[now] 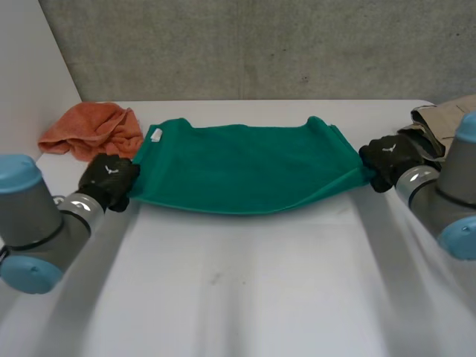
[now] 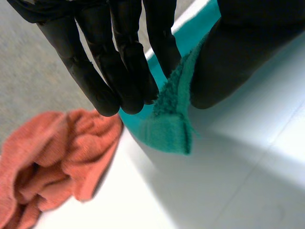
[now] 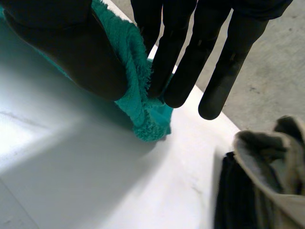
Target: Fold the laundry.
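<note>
Towel of green terry cloth [image 1: 238,167] spans the far half of the white table [image 1: 238,297], pulled out sideways between the two black hands, its near edge sagging in a shallow curve. A small white label [image 1: 156,134] sits at its far left corner.

The left hand [image 1: 108,178] is at the towel's left end, near the table's left edge. In the left wrist view its straight fingers [image 2: 119,62] and thick thumb [image 2: 238,52] are closed on the towel [image 2: 167,129], a folded corner of which sticks out past the fingertips.

The right hand [image 1: 387,160] is at the towel's right end, near the table's right edge. In the right wrist view two of its fingers [image 3: 190,52] press the towel's bunched edge [image 3: 138,95] against the thumb [image 3: 71,47], while the outermost finger stands clear of the cloth.

A crumpled orange cloth [image 1: 93,130] lies at the table's far left corner, just beyond the left hand and beside the towel [image 2: 52,152]. A heaped beige garment [image 1: 439,123] lies at the far right corner, with dark fabric [image 3: 233,195] under it [image 3: 271,162]; it is near the right hand but apart from the towel.
</note>
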